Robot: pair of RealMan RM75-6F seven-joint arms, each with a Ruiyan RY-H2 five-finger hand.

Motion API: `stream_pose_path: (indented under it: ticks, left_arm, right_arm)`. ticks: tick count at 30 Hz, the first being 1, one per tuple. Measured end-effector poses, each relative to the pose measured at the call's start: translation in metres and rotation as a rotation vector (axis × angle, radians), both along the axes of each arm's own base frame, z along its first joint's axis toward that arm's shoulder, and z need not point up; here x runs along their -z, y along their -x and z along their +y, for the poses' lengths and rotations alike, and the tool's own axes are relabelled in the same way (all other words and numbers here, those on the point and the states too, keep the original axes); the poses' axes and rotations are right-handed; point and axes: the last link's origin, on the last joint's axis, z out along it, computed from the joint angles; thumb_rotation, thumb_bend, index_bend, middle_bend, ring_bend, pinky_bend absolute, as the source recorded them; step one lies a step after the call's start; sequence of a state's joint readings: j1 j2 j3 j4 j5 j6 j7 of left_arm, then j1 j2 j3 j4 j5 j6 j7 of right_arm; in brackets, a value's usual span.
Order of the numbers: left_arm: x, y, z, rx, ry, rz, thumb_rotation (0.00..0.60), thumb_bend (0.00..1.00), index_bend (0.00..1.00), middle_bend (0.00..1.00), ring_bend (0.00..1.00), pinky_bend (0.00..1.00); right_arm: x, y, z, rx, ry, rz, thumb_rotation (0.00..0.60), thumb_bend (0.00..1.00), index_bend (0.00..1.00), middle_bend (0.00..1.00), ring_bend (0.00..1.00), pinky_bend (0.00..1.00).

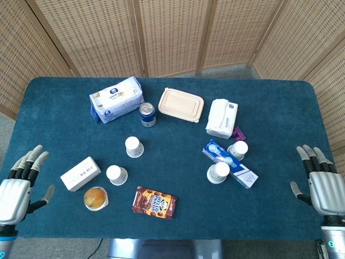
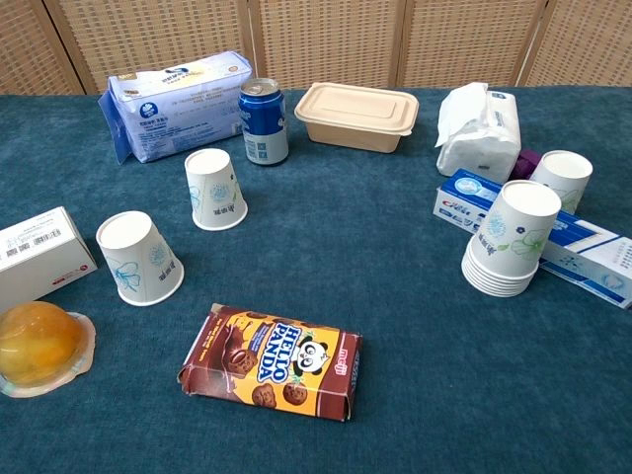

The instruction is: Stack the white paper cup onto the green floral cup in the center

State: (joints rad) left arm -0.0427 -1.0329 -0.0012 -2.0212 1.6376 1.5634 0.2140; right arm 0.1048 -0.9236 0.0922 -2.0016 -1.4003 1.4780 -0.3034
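Observation:
All cups stand upside down. A paper cup with a faint floral print (image 1: 133, 146) (image 2: 215, 188) is near the table's middle. A second, blue-flowered cup (image 1: 116, 174) (image 2: 138, 257) stands front left of it. On the right, a stack of green floral cups (image 1: 218, 172) (image 2: 513, 237) stands against a blue box, and a mostly white cup (image 1: 237, 150) (image 2: 561, 176) is behind that box. My left hand (image 1: 19, 186) hovers at the table's left front edge, fingers spread, holding nothing. My right hand (image 1: 321, 181) is at the right front edge, equally empty. Neither hand shows in the chest view.
A blue tissue pack (image 1: 116, 99), blue can (image 1: 147, 114), beige lidded box (image 1: 181, 104) and white tissue pack (image 1: 221, 117) line the back. The long blue box (image 1: 230, 163) lies right. A white carton (image 1: 80, 173), jelly cup (image 1: 96, 198) and Hello Panda box (image 1: 154, 203) sit front left.

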Motion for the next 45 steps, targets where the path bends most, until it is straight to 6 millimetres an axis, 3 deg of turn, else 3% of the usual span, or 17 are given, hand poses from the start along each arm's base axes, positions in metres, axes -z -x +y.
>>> stream_pose_path:
  ticks: [23,31,35,45]
  left_arm:
    - [-0.001,-0.013,-0.001,0.066,0.033,-0.056,0.6,0.43,0.03,0.02,0.0,0.11]
    - [-0.003,-0.014,-0.004,0.075,0.038,-0.073,0.6,0.44,0.03,0.02,0.0,0.11]
    - [-0.003,-0.017,-0.006,0.086,0.048,-0.087,0.6,0.44,0.03,0.02,0.0,0.11]
    - [-0.004,-0.021,-0.008,0.099,0.061,-0.093,0.6,0.44,0.03,0.02,0.0,0.11]
  right_arm:
    - [0.002,-0.002,-0.014,-0.083,-0.059,-0.078,0.6,0.37,0.0,0.07,0.0,0.22]
    - [0.008,-0.002,-0.038,-0.165,-0.163,-0.142,0.6,0.38,0.0,0.03,0.0,0.24]
    - [0.013,-0.002,-0.054,-0.204,-0.195,-0.144,0.6,0.39,0.0,0.04,0.0,0.3]
    - [0.037,-0.004,-0.082,-0.235,-0.273,-0.147,0.6,0.39,0.0,0.05,0.0,0.33]
